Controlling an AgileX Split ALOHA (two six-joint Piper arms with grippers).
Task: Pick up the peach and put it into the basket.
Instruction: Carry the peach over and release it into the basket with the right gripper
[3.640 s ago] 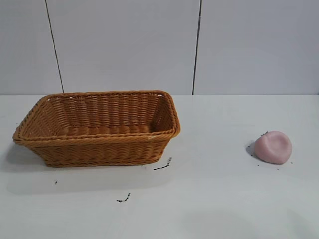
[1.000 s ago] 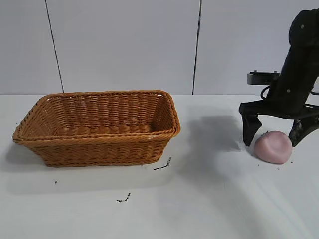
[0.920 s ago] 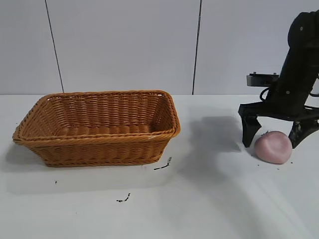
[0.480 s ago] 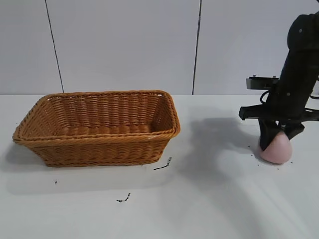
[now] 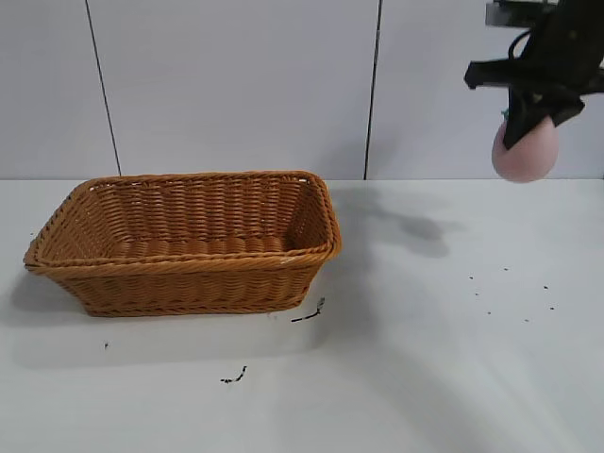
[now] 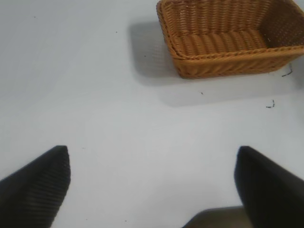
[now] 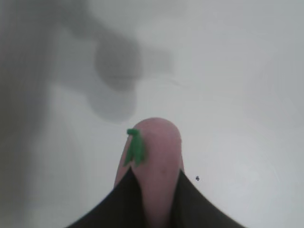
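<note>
My right gripper (image 5: 525,121) is shut on the pale pink peach (image 5: 525,155) and holds it high above the table at the far right, well to the right of the basket. In the right wrist view the peach (image 7: 159,156) is squeezed between the two black fingers, with a small green leaf on it. The orange-brown wicker basket (image 5: 189,269) stands on the white table at the left and holds nothing that I can see. It also shows in the left wrist view (image 6: 228,61). My left gripper (image 6: 152,166) is open and empty over bare table, away from the basket.
A few small dark specks and scribbles (image 5: 307,315) lie on the white table near the basket's front corner and where the peach lay. A grey panelled wall stands behind the table.
My right gripper came down around the peach, closed on it, and has lifted it from the table to high in the air. The basket has not moved.
</note>
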